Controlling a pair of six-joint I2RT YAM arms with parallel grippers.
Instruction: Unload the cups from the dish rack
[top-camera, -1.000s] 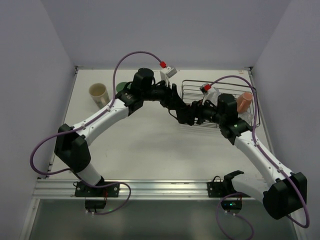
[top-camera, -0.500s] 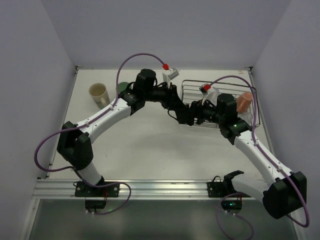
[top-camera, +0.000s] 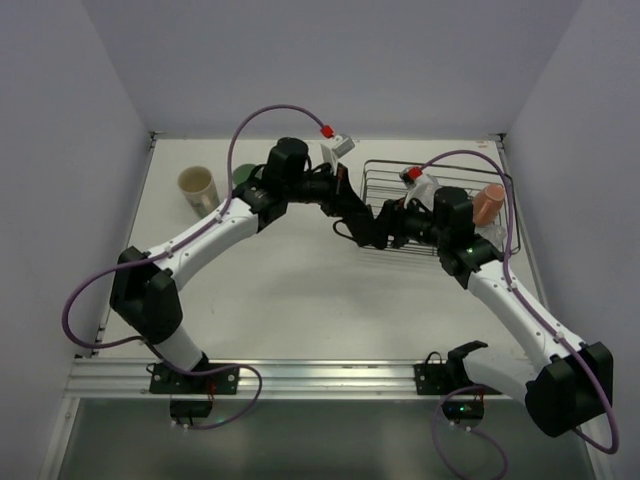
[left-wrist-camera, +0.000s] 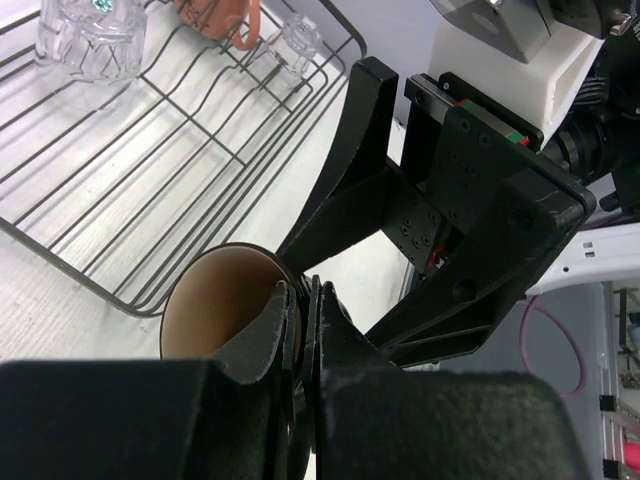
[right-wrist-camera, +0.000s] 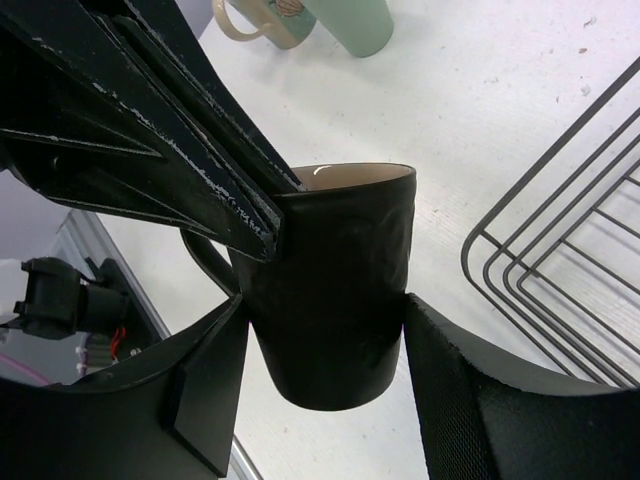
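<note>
A dark brown cup (right-wrist-camera: 330, 260) with a cream inside (left-wrist-camera: 215, 300) hangs above the table just left of the dish rack (top-camera: 440, 168). My right gripper (right-wrist-camera: 322, 318) is shut on its body, one finger on each side. My left gripper (left-wrist-camera: 305, 320) is shut on its rim, one finger inside and one outside. From above, the two grippers meet at the rack's left end, the left gripper (top-camera: 357, 222) beside the right gripper (top-camera: 380, 232). A salmon-pink cup (top-camera: 489, 203) lies in the rack at the right. The cream cup (top-camera: 198, 187) and the green cup (right-wrist-camera: 350, 20) stand on the table at the far left.
Clear glass pieces (left-wrist-camera: 90, 40) sit in the rack's far part. The rack's wire rim (right-wrist-camera: 540, 270) runs close to the right of the held cup. Purple cables loop over both arms. White walls close the table at back and sides.
My left gripper has closed onto the dark cup's rim. Both arms have barely shifted, and the right gripper keeps its hold on the cup.
</note>
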